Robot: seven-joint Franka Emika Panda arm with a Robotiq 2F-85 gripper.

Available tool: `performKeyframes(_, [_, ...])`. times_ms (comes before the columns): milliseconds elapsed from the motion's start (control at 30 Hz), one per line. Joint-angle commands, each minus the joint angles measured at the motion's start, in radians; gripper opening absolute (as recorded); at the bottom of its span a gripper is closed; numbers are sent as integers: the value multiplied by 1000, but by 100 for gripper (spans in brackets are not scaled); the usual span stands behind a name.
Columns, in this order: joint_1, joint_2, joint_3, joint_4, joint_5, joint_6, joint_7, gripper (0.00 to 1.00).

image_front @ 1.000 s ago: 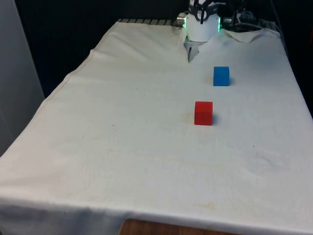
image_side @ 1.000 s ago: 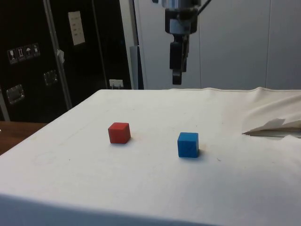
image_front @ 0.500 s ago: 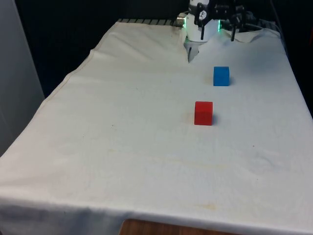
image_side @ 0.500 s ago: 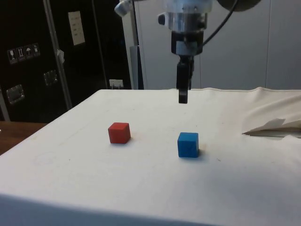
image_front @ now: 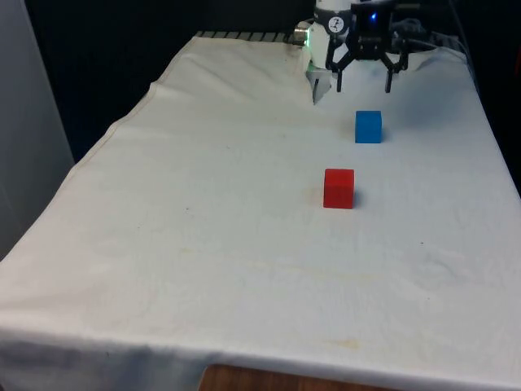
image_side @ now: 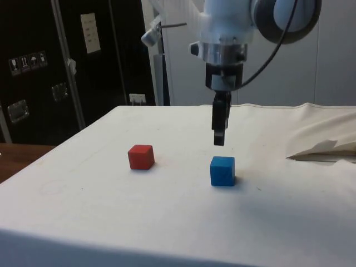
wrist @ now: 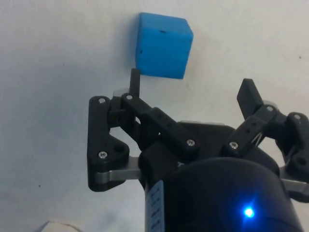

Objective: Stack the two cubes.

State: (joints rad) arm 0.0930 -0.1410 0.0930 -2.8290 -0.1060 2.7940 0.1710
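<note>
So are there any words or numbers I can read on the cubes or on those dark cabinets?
Blue cube: no writing on it.
Red cube: no writing on it.
White paper sheet on the dark cabinets: printed lines, too small to read.
Small stickers on the cabinets: little symbols, too blurred to read.

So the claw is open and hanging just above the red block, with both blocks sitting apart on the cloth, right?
Not quite: the open claw hangs above the blue block, not the red block. The side view shows its fingers just over the blue one, with the red one off to the side. The rest holds: both blocks sit apart on the cloth.
</note>
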Motion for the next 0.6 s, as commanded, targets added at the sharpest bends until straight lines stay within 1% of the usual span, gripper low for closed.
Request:
performKeyframes(0, [0, 12, 0, 0, 0, 12, 0, 100])
performKeyframes(33, [-2, 29, 3, -5, -8, 43, 10, 100])
performKeyframes(167, [-1, 75, 2, -7, -7, 90, 10, 100])
performKeyframes(233, [-1, 111, 2, -7, -7, 125, 10, 100])
performKeyframes(267, [0, 107, 1, -3, 0, 107, 0, 100])
performKeyframes(300, [0, 124, 1, -7, -7, 138, 10, 100])
performKeyframes(400, [0, 161, 0, -6, -8, 173, 9, 100])
performKeyframes(433, [1, 185, -2, -4, -9, 197, 8, 100])
performKeyframes(533, [1, 218, -6, -5, -12, 231, 7, 100])
performKeyframes(567, [0, 220, 1, -2, 0, 220, 0, 100])
